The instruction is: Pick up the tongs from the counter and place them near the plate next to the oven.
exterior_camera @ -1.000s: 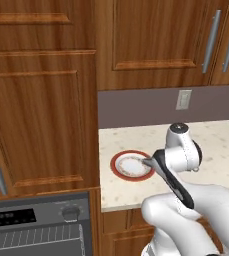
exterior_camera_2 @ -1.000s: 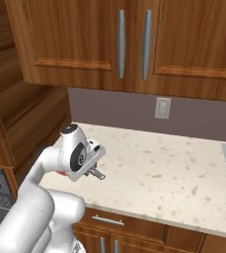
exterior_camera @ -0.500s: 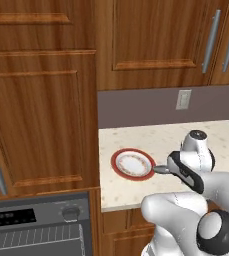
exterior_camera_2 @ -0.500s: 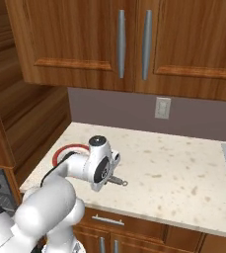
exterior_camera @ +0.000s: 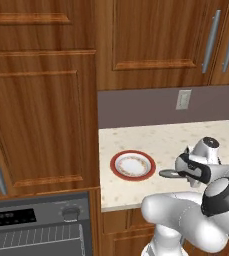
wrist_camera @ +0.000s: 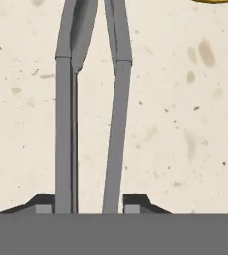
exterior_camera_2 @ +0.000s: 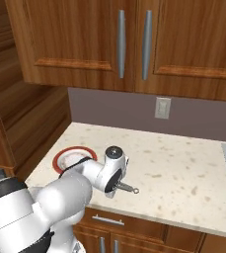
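Currently the grey tongs (wrist_camera: 93, 99) are sitting between the claw's (wrist_camera: 88, 201) nearly closed fingers, which are pinching both arms. Low over the beige counter (exterior_camera: 151, 137), the tongs' tip is pointing toward the red-rimmed plate (exterior_camera: 132, 165), beside the oven (exterior_camera: 36, 225).

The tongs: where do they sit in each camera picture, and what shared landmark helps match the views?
Left base view: the tongs poke left from the gripper, just right of the plate.
Right base view: tongs stick out rightward, centre frame.
Hand view: tongs run up the picture's left-centre.
Shared landmark: the plate.
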Motion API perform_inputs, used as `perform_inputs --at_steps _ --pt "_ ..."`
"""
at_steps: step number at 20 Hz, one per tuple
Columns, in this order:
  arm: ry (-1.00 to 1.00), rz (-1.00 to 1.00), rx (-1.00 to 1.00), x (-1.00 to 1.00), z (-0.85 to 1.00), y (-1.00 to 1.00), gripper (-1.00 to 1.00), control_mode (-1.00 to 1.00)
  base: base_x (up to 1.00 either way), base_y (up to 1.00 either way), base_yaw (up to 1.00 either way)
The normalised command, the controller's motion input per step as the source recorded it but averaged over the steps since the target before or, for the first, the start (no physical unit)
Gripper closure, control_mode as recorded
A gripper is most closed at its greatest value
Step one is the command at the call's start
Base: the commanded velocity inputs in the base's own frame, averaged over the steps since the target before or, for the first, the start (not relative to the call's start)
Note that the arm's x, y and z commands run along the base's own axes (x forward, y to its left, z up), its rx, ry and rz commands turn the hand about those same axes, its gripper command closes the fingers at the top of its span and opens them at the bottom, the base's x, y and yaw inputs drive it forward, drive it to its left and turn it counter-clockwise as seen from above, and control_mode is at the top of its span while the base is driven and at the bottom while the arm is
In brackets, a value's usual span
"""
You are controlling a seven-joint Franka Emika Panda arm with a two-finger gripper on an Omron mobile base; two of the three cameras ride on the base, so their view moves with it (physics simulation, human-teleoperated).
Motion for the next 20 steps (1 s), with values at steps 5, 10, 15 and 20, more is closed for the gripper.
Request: perform_inputs --at_steps 5,10,15,20 --pt "0.00 0.08 0.01 0.22 -0.07 -0.14 1.00 -1.00 0.00 0.00 0.00" --pt "-0.02 0.03 0.00 0.08 -0.02 -0.01 -1.00 -1.00 0.00 0.00 0.00" --pt "-0.25 0.00 0.09 -0.31 0.07 -0.17 -1.00 -1.00 0.00 0.00 0.00" --pt "-0.29 0.00 0.18 -0.30 0.34 -0.19 -1.00 -1.00 0.00 0.00 0.00"
